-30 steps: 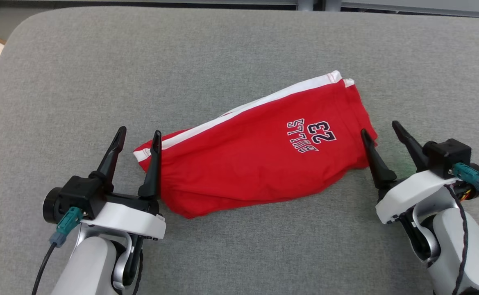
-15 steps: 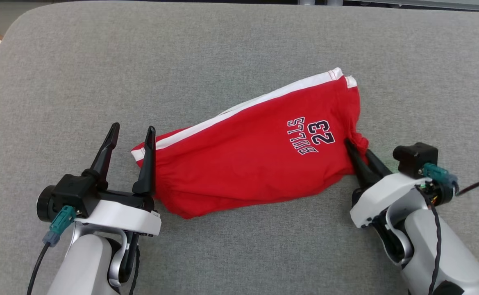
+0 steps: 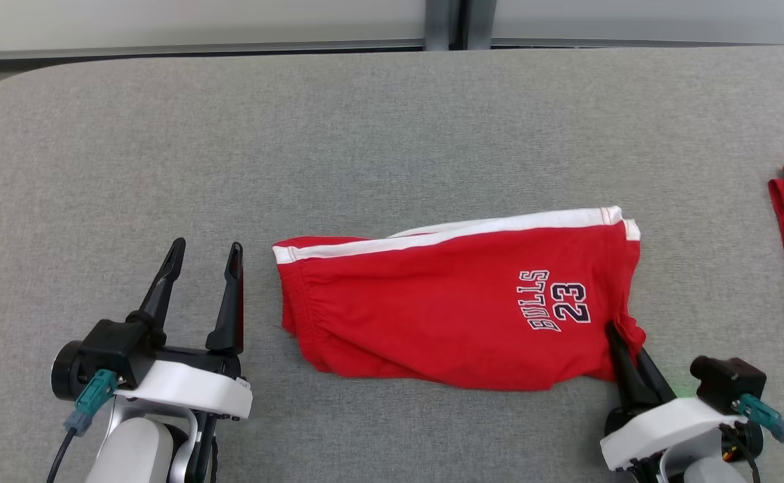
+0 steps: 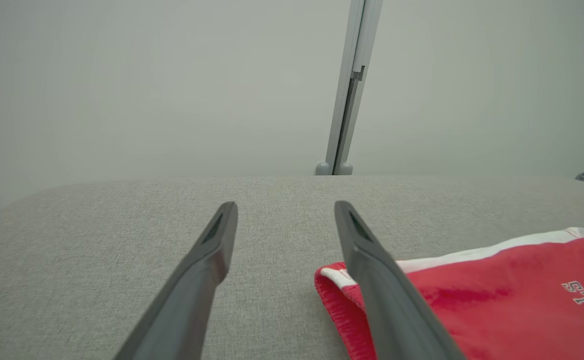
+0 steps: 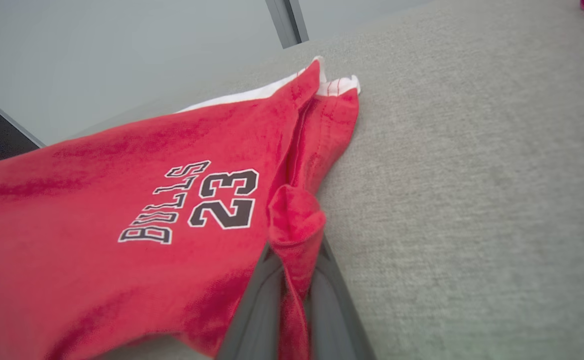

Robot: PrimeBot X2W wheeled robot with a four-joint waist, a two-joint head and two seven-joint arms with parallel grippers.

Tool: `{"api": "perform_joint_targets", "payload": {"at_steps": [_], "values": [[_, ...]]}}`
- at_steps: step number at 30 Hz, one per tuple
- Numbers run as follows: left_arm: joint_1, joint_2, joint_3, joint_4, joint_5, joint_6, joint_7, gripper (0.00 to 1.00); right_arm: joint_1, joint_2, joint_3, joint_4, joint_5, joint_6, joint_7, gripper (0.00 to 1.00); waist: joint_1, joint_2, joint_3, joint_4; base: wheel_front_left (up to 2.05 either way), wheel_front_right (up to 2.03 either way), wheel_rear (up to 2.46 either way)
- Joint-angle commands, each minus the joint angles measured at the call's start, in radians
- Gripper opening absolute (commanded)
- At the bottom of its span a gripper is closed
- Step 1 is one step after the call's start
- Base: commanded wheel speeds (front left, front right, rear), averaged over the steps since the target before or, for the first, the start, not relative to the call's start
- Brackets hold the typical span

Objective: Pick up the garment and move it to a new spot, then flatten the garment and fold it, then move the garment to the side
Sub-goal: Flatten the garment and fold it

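Shorts (image 3: 432, 302) flat-ish on grey surface (image 3: 163, 134), centre-right. My right jaws pinching hem corner (image 5: 295, 215) (likely grip for pulling shorts straight). Left jaws spread, just beside waistband (image 3: 296, 295), ready for other end.

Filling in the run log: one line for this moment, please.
right gripper: shut on red shorts corner | left gripper: open, empty, beside other end

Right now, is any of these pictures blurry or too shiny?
Head view: soft even light, no glare, the shorts and their lettering sharp. Left wrist view: the left gripper looks slightly soft up close. Right wrist view: the right gripper and the pinched cloth blur toward the bottom edge.
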Motion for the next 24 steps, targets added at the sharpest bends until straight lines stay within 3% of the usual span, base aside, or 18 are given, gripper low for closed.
{"api": "perform_joint_targets", "payload": {"at_steps": [1,14,19,24], "values": [[0.007,0.007,0.004,-0.003,0.002,0.004,-0.004,1.0,0.032,0.002,-0.015,0.009,0.008,-0.003,-0.001,0.0,0.0,0.0,-0.009,-0.011,0.0,0.0,0.0],[0.024,0.018,-0.005,-0.011,-0.003,0.019,0.007,1.0,0.022,0.016,-0.063,-0.065,-0.044,-0.002,0.004,0.0,0.0,0.0,-0.028,-0.022,0.0,0.0,0.0],[0.025,0.02,-0.006,-0.015,-0.004,0.023,0.007,1.0,-0.023,0.016,-0.023,-0.167,-0.108,-0.002,0.023,0.0,0.0,0.0,-0.035,-0.018,0.0,0.0,0.0],[0.02,0.015,-0.012,-0.014,-0.011,0.025,0.008,1.0,-0.109,0.028,0.1,-0.283,-0.169,-0.002,0.091,0.0,0.0,0.0,-0.044,-0.003,0.0,0.0,0.0]]}}
